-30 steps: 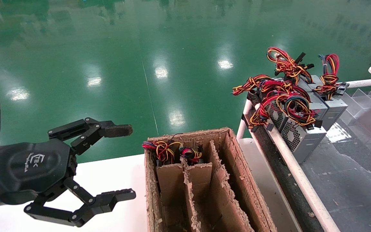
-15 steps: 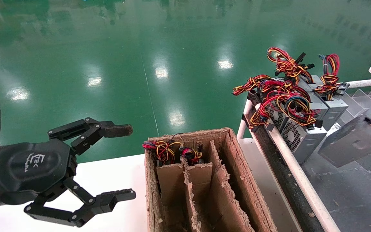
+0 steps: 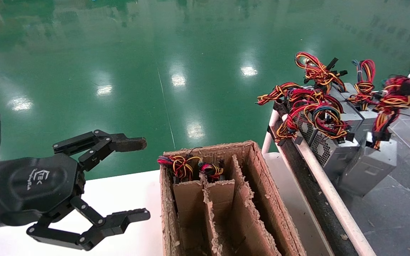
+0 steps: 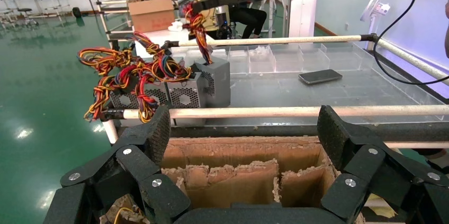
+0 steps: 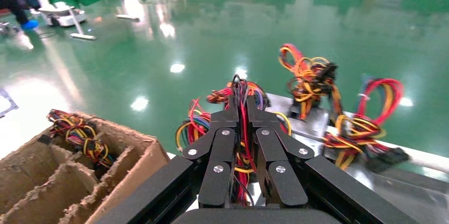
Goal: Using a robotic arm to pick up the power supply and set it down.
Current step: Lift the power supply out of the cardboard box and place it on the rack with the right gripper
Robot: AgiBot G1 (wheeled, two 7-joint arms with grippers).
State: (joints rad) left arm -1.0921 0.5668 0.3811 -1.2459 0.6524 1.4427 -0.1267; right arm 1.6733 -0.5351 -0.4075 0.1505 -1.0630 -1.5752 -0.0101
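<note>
Green glossy floor (image 3: 190,53) behind; I see a white table (image 3: 126,195) with a divided cardboard box (image 3: 226,199) in front. Above the grey shelf (image 3: 397,209) to the right, the power supply (image 3: 368,165) hangs just beside the other units (image 3: 333,153). My right gripper (image 5: 239,108) is clamped on its wire bundle (image 3: 386,106) above it. My left gripper (image 3: 133,177) is parked over the table, jaws wide apart.
</note>
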